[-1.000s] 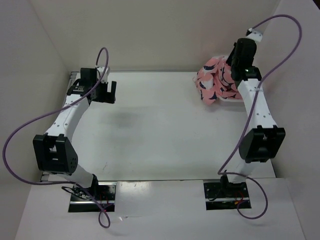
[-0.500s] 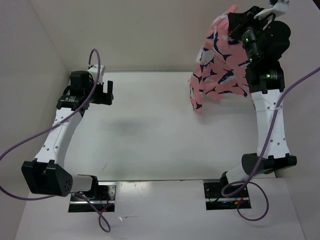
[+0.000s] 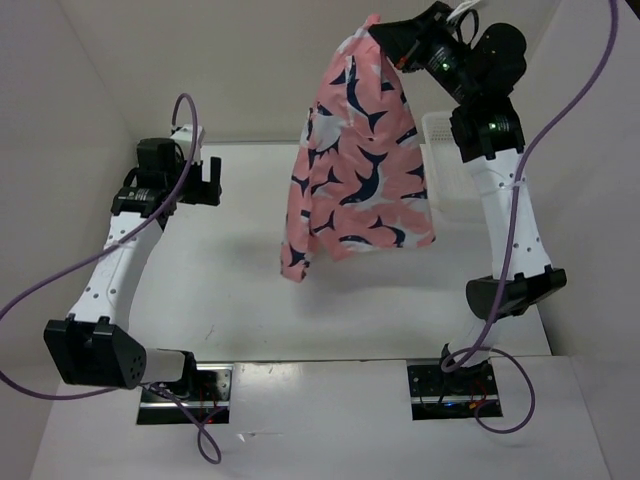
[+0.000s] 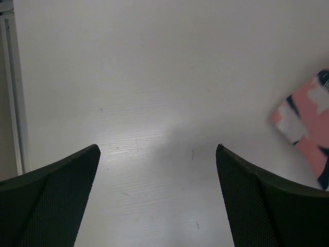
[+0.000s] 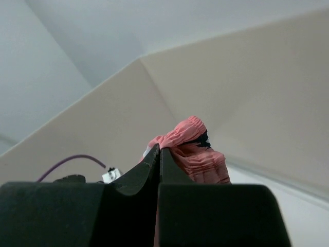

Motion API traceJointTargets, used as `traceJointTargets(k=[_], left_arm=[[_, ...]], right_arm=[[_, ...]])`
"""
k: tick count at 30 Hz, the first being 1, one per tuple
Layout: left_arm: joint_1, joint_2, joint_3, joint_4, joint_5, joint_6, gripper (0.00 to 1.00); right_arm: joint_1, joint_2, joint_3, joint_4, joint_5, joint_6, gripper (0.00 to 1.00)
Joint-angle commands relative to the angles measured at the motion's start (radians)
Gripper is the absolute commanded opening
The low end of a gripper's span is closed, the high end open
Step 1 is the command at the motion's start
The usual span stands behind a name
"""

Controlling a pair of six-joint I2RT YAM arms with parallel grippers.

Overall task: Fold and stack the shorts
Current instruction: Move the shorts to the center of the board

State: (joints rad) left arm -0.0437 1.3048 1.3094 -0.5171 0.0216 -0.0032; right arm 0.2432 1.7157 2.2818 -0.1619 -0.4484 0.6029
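The salmon-pink shorts [image 3: 355,160] with navy and white whale shapes hang in the air over the table's middle. My right gripper [image 3: 385,30] is shut on their elastic waistband and holds them high near the back wall. The right wrist view shows the bunched waistband [image 5: 193,149] pinched at the tips of my right gripper [image 5: 159,150]. My left gripper [image 3: 205,185] is open and empty, well above the table at the back left. In the left wrist view my left gripper [image 4: 157,149] points at bare table, and a corner of the shorts [image 4: 308,128] shows at the right edge.
A white mesh basket [image 3: 445,165] stands at the back right of the table, partly behind the shorts and the right arm. The white table [image 3: 230,290] is walled at the back and on both sides.
My right gripper has lifted the shorts out of the basket and carried them up and to the left, so they now hang unfurled. My left arm has drawn back slightly.
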Motion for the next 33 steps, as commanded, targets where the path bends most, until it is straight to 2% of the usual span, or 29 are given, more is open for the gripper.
traceJointTargets(k=[1,4,5,6,8,9,10,11,15,19,20,22,23,24,26,30,31,33], left_arm=[[0.005,0.056,0.080,0.034,-0.037,0.003,1.00],[0.005,0.111,0.126,0.052,-0.060,0.003,1.00],[0.005,0.138,0.139,0.052,-0.060,0.003,1.00],[0.005,0.151,0.151,0.061,-0.060,0.003,1.00],[0.005,0.181,0.191,0.061,-0.060,0.003,1.00],[0.005,0.182,0.203,0.061,-0.060,0.003,1.00],[0.005,0.195,0.215,0.051,-0.060,0.003,1.00],[0.005,0.208,0.226,0.036,-0.060,0.003,1.00],[-0.083,0.217,0.194,-0.018,-0.069,0.003,1.00],[-0.255,0.205,0.118,-0.128,-0.046,0.003,1.00],[-0.351,0.205,0.104,-0.158,-0.046,0.003,1.00],[-0.465,0.205,0.073,-0.158,-0.078,0.003,1.00],[-0.598,0.221,0.036,-0.134,-0.110,0.003,1.00],[-0.663,0.247,0.018,-0.101,-0.202,0.003,1.00],[-0.737,0.283,0.008,0.003,-0.227,0.003,1.00],[-0.751,0.404,0.085,0.026,-0.099,0.003,1.00],[-0.768,0.416,0.096,0.026,-0.003,0.003,1.00],[-0.806,0.456,0.109,0.026,0.079,0.003,1.00]], right_arm=[[-0.002,0.016,-0.076,0.007,0.016,0.089,0.00],[-0.002,0.016,-0.227,-0.077,0.100,0.060,0.00],[-0.002,0.016,-0.310,-0.108,0.169,-0.003,0.07],[-0.002,0.025,-0.358,-0.137,0.218,-0.024,0.23],[0.007,0.025,-0.498,-0.179,0.263,-0.124,0.67],[0.007,0.025,-0.545,-0.188,0.298,-0.247,0.73],[0.017,0.006,-0.618,-0.188,0.341,-0.282,0.82],[0.018,-0.005,-0.646,-0.188,0.394,-0.346,0.85],[0.018,-0.036,-0.720,-0.177,0.526,-0.439,0.86],[0.018,-0.036,-0.760,-0.168,0.550,-0.506,0.83],[0.018,-0.027,-0.777,-0.168,0.550,-0.506,0.82],[0.018,-0.018,-0.830,-0.168,0.577,-0.519,0.80],[0.018,0.008,-0.846,-0.159,0.589,-0.519,0.77],[0.018,0.019,-0.857,-0.148,0.600,-0.519,0.76],[-0.002,0.044,-0.829,-0.148,0.609,-0.508,0.74],[-0.070,0.035,-0.756,-0.148,0.657,-0.480,0.72],[-0.087,0.035,-0.746,-0.148,0.683,-0.470,0.72],[-0.134,-0.001,-0.732,-0.148,0.695,-0.459,0.72]])
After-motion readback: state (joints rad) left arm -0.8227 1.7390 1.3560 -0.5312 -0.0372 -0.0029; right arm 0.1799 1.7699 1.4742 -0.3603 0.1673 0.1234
